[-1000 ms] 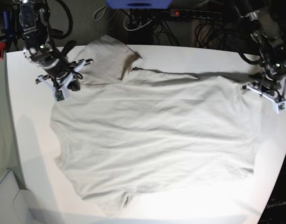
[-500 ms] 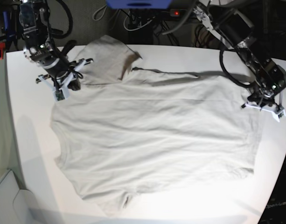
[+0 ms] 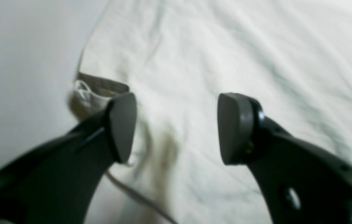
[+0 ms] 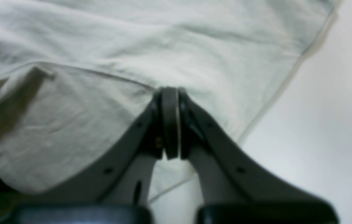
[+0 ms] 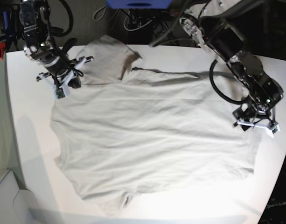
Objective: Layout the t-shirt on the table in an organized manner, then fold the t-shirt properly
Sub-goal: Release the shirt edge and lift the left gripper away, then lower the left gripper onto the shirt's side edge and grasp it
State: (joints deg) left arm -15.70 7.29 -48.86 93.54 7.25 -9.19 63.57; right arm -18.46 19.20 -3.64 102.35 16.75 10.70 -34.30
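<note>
L hand now open, moved inward | t-shirt unchanged | R hand still closed

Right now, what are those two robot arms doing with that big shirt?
They are hovering over the t-shirt lying flat on the white table before folding it. The right hand is shut above the cloth near a sleeve. The left hand is open over the opposite edge, gripping nothing. One sleeve is flipped up, and no fold is made yet.
</note>
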